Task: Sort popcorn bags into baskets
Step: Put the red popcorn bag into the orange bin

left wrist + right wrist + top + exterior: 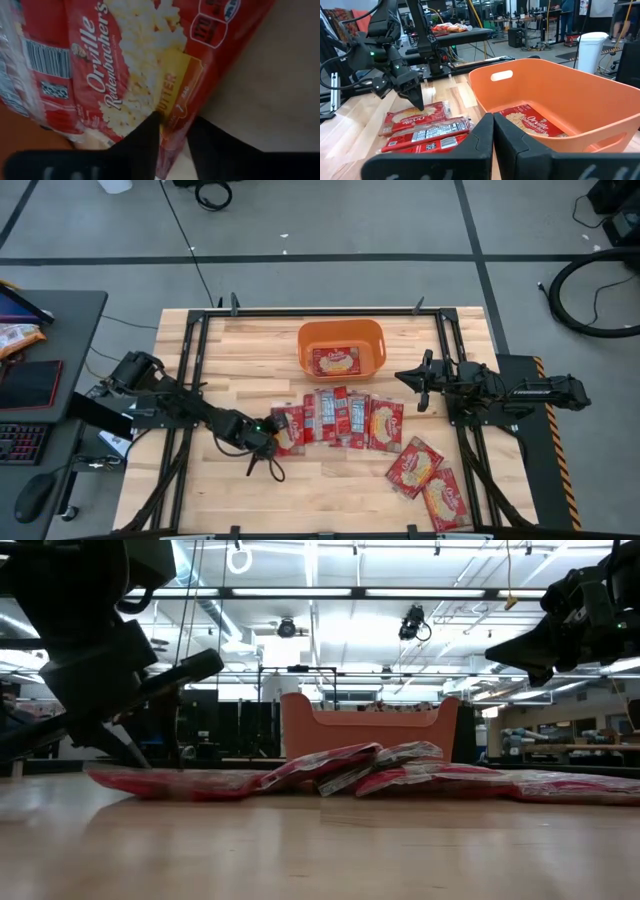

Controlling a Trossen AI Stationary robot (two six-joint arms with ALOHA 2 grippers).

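The left gripper [262,442] is down at the light wooden plank table [340,500], at the left end of a row of flat red rectangular popcorn bags [340,420] that lie overlapping across the middle of the table. Its target is the end bag [145,75], which lies picture side up with yellow-cream popcorn art and a "butter" panel. In the left wrist view the two dark fingers [145,140] stand a little apart with this packet's edge between their tips; whether they already pinch it cannot be told. In the right wrist view the same gripper [415,97] points down onto the corner of that end packet [412,120]. Several bags in the row show their white label panels, others their picture faces. Two more red packets [428,478] lie apart from the row, toward the front right corner of the table. The orange plastic rectangular tub with rounded corners and a rolled rim [305,345] stands behind the row near the far edge of the table, and one popcorn packet [335,361] lies flat inside it, picture face up. The right gripper [412,380] hangs above the table just to the right of the tub, its jaws closed together and holding nothing, clear of every packet.
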